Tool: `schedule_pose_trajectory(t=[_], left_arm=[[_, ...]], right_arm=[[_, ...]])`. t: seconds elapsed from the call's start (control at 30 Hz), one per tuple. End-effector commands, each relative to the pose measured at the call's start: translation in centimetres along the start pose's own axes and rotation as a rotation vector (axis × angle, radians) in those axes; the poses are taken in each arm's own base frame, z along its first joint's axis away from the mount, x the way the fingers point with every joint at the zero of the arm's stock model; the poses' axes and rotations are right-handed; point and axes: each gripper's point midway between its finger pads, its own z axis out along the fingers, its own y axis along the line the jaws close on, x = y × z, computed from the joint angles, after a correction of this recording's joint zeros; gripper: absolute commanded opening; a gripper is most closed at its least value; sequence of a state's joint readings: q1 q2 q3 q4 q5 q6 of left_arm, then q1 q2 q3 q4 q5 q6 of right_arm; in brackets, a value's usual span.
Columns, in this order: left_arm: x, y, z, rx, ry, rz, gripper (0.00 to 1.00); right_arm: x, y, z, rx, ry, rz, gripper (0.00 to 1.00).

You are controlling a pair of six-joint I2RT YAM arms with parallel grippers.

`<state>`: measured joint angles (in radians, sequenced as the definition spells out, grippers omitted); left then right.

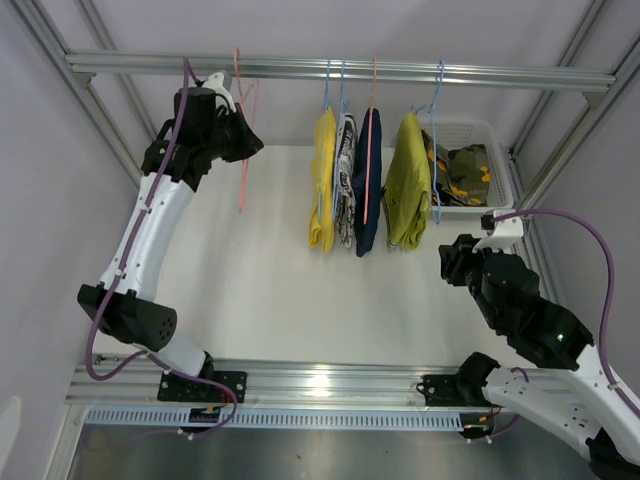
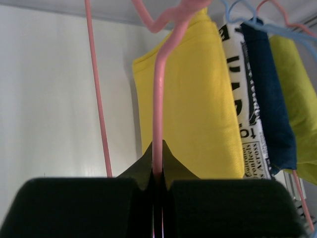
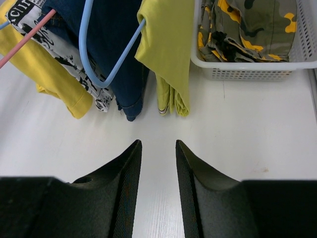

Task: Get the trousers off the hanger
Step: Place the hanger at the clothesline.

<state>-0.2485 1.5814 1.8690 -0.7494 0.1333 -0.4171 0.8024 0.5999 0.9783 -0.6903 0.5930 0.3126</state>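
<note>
Left jaws gripping hanger (image 2: 157, 124), 4 folded trousers (image 1: 367, 185)

Trousers (image 1: 322, 180) — yellow, black-and-white print, navy, mustard-olive, camouflage; basket (image 3: 247, 73) white, hanger (image 2: 158, 124) pink.

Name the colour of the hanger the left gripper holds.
Pink hanger; clearest in left wrist view.
</note>
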Motion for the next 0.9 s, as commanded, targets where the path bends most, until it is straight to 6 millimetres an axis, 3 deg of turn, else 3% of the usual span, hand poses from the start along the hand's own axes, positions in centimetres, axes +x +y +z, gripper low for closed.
schedule_pose_trajectory(t=[0.0, 0.33, 0.4, 0.5, 0.53, 0.57, 0.63, 0.7, 0.87], left_arm=[[0.6, -0.1, -0.6, 0.016, -0.018, 0.013, 0.00], [4.0, 1.2, -0.6, 0.003, 0.033, 0.003, 0.02], [3.8, 1.1, -1.4, 0.000, 0.021, 0.008, 0.15], [3.8, 0.9, -2.9, -0.002, -0.002, 0.019, 0.40], [3.8, 1.0, -3.3, -0.005, -0.006, 0.021, 0.54], [3.7, 0.9, -3.7, -0.004, -0.013, 0.028, 0.59], [3.4, 0.5, -5.1, 0.009, -0.032, 0.039, 0.67], [2.9, 0.2, -6.3, 0.015, -0.054, 0.051, 0.68], [1.1, -1.5, -11.4, 0.066, -0.144, 0.064, 0.71]], right_arm=[[0.0, 0.1, -0.1, -0.008, -0.007, 0.010, 0.38], [1.5, -0.3, -0.2, -0.009, 0.017, 0.015, 0.42], [1.7, -0.4, -0.2, -0.004, 0.021, 0.011, 0.43], [2.1, -0.6, -0.3, -0.004, 0.028, 0.010, 0.45], [2.2, -0.6, -0.2, -0.004, 0.028, 0.010, 0.46], [2.3, -0.5, -0.2, -0.006, 0.028, 0.012, 0.48], [2.2, -0.5, -0.2, -0.010, 0.023, 0.013, 0.50], [2.3, -0.5, 0.0, -0.010, 0.019, 0.006, 0.52], [2.4, -0.6, -0.1, -0.005, 0.018, 0.013, 0.57]])
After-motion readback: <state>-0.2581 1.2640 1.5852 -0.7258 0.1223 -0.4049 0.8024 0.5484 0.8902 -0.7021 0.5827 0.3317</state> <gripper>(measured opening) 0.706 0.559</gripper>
